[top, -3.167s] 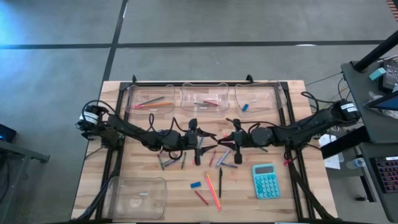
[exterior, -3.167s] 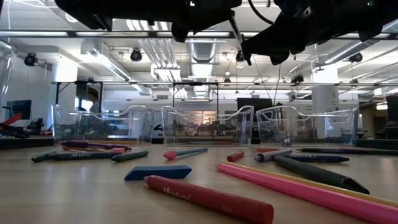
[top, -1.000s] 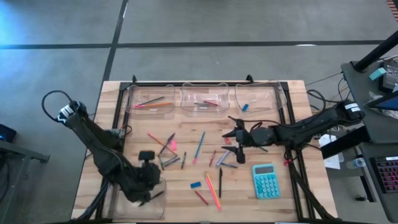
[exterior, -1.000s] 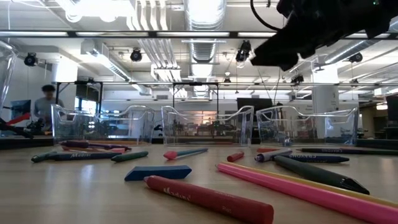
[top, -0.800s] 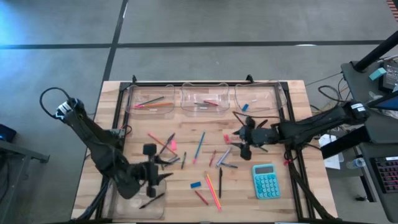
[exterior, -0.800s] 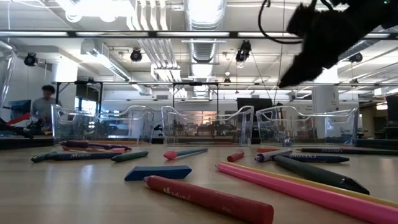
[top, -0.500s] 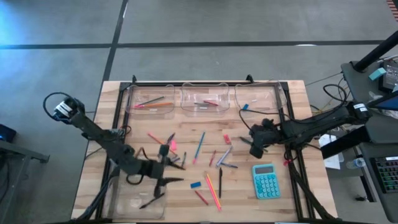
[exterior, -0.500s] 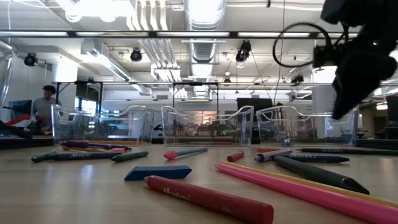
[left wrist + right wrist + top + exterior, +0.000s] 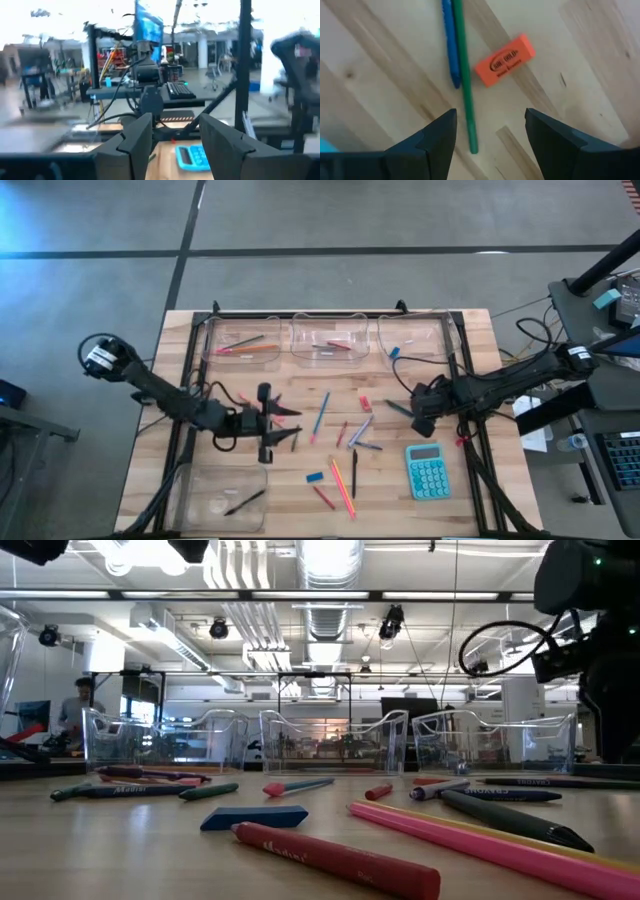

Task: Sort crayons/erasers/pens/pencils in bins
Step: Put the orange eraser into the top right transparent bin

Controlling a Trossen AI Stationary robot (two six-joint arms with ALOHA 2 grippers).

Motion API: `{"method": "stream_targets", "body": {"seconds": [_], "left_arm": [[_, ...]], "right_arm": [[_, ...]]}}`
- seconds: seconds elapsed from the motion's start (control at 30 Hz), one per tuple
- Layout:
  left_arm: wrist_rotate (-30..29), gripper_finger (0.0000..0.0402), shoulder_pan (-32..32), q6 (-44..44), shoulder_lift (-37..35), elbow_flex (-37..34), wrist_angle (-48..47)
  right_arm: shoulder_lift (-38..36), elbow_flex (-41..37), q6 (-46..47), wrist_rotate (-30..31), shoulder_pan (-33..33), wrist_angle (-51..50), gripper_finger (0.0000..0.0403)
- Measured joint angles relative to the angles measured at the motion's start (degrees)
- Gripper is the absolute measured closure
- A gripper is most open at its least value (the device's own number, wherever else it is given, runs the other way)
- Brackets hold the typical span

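Observation:
Crayons, pens and pencils (image 9: 350, 430) lie loose on the middle of the table, with a blue eraser (image 9: 315, 477) nearer the front and a pink eraser (image 9: 365, 403) (image 9: 505, 60) among them. Three clear bins (image 9: 328, 338) stand along the far edge. A fourth bin (image 9: 222, 495) at the near left holds a dark pen (image 9: 245, 501). My left gripper (image 9: 272, 425) (image 9: 172, 120) hovers open at the table's middle left, pointing toward the right edge. My right gripper (image 9: 408, 416) (image 9: 490, 120) hovers open at the middle right, above a green pencil (image 9: 465, 85), with nothing between its fingers.
A teal calculator (image 9: 427, 470) lies at the near right. Two long pencils, one pink and one yellow, and a red crayon (image 9: 323, 498) lie near the front edge. A black frame (image 9: 190, 370) borders the table's sides. A person (image 9: 85, 705) stands far off in the room.
My left gripper has gone from above the near-left bin toward the far edge and the right, turning to point at the right edge. The dark pen stays in that bin. My right gripper has drawn back toward the table's right edge.

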Motion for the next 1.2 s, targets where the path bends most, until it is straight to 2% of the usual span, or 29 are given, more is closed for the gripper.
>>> {"method": "stream_targets", "body": {"seconds": [0.1, 0.23, 0.53, 0.77, 1.2], "left_arm": [[-0.3, 0.0251, 0.0, -2.3, -0.3, 0.7, 0.8], [-0.2, 0.0251, 0.3, 1.5, -1.8, 2.8, 1.5], [-0.2, 0.0251, 1.1, 1.7, -2.9, 3.4, 0.7], [-0.2, 0.0251, 1.1, 1.4, -2.3, 3.3, -0.3], [-0.2, 0.0251, 1.1, 1.4, -2.2, 3.3, -0.3]], "right_arm": [[0.0, -1.5, 1.1, -0.1, 0.0, 0.0, 0.0179], [0.0, -3.3, 2.3, -1.1, 0.0, 0.2, 0.0179], [0.0, -6.8, 2.1, -1.4, 0.0, 5.9, 0.0179], [-0.1, -6.4, 1.6, -1.3, 0.0, 5.6, 0.0180], [0.0, -2.4, 0.2, 8.1, 0.0, 6.4, 0.0193]]}}
